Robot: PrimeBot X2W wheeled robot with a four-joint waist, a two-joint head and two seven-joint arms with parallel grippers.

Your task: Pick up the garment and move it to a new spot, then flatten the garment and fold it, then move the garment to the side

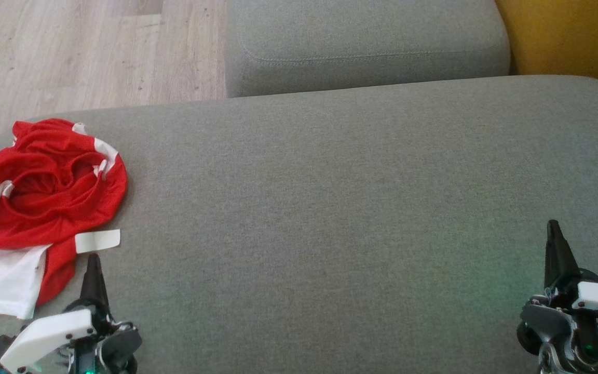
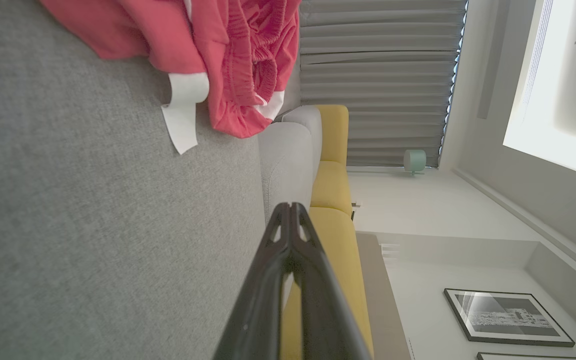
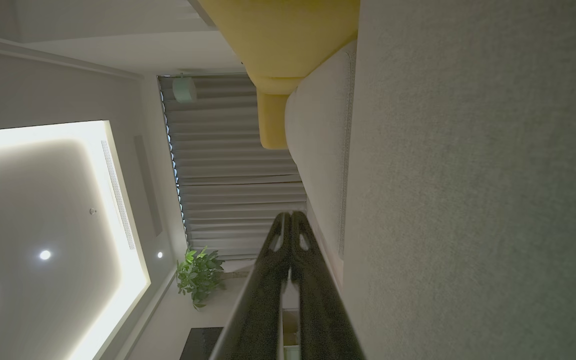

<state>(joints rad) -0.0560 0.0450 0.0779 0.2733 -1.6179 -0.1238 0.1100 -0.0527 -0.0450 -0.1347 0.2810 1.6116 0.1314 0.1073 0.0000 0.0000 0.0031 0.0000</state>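
Red and white garment [image 1: 44,197] bunched up at the left end of the sofa seat [image 1: 330,208], both grippers empty.

From my end, the big grey sofa seat takes up most of the head view, with wood floor [image 1: 70,47] past its far left edge, a second grey cushion [image 1: 366,47] behind it and a yellow cushion [image 1: 569,36] in the far right corner. The garment is a crumpled heap right at the seat's left edge, mostly red mesh with white panels, and a white strip [image 1: 97,240] pokes out flat on the side nearest me. The left gripper [image 1: 93,265] sits just short of that strip, not touching it, fingers pinched together on nothing. The right gripper [image 1: 553,231] is way over at the lower right above bare fabric, well apart from the garment, and it's clenched and empty too.
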